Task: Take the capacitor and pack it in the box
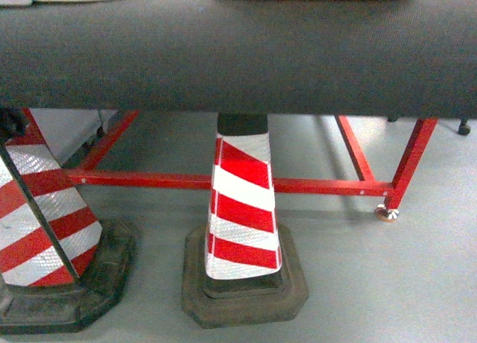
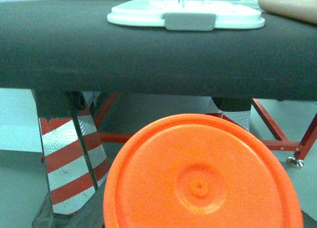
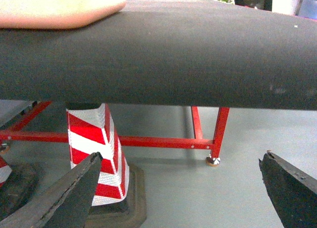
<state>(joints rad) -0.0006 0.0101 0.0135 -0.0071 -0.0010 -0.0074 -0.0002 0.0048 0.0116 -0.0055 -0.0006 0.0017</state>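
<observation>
Black tabletop [image 1: 238, 60] edges front the box [image 3: 59, 10]; right tool [image 3: 181, 191] gapes empty, left tool holds an orange disc.

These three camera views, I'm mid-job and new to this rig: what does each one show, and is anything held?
A wheeled robot with two arms. The head view looks forward at the black table's edge and, beneath it, striped traffic cones and the red frame.

The left wrist view sits low: on the table lies the white lid with its grey clasp; an orange disc fills the foreground. What that disc is, I cannot tell, but it is held in the left gripper.

The right wrist view shows the right gripper, dark fingers spread wide, empty. The pale pink box rests on the table. No capacitor is visible in this view.
</observation>
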